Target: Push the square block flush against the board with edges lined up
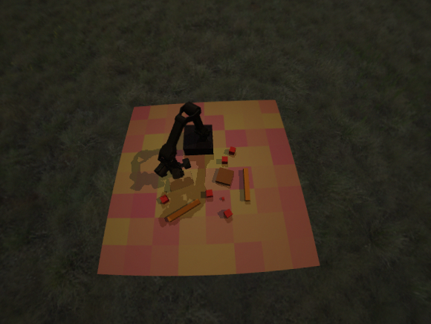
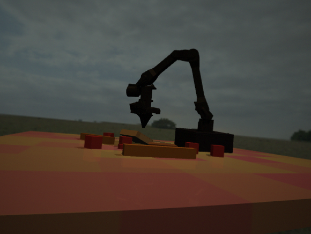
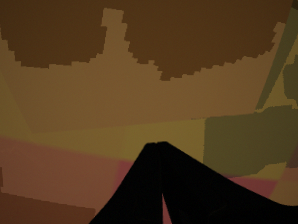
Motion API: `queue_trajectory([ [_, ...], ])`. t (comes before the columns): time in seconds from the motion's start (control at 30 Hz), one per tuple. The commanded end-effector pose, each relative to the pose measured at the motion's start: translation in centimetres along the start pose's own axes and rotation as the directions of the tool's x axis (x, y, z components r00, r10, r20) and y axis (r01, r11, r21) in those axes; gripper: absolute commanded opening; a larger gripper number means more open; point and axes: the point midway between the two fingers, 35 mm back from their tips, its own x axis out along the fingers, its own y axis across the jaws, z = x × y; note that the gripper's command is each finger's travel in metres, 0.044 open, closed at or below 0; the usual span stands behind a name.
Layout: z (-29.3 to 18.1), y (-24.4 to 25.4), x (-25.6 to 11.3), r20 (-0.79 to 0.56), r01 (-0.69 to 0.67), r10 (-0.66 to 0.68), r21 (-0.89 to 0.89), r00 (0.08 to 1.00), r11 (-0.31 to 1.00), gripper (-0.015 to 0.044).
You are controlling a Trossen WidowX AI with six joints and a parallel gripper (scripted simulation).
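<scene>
A flat square brown block (image 1: 224, 176) (image 2: 163, 144) lies a little apart from a long orange board (image 1: 247, 184) (image 2: 159, 151), with mat between them. A second orange board (image 1: 183, 210) lies at an angle further left. A second squarish tan block (image 1: 181, 183) is tilted, with one edge raised off the mat, in the exterior view (image 2: 131, 132); its face fills much of the wrist view (image 3: 75, 100). My gripper (image 1: 177, 176) (image 2: 143, 126) (image 3: 156, 152) is shut and empty, just above the tilted block. I cannot tell which block or board is meant.
Small red cubes stand around: one (image 1: 164, 199) left of the angled board, one (image 1: 209, 193) between the boards, one (image 1: 228, 213) nearer the front, and others near the black base (image 1: 198, 141). A tiny red cube (image 1: 223, 198) lies among them.
</scene>
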Motion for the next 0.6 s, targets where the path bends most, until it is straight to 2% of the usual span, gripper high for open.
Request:
queue_trajectory([
  [0.0,0.2,-0.1,0.0,0.0,0.0,0.0,0.003,1.0,1.0,0.0],
  [0.57,-2.4,-0.2,0.0,-0.002,0.0,0.0,0.003,1.0,1.0,0.0],
])
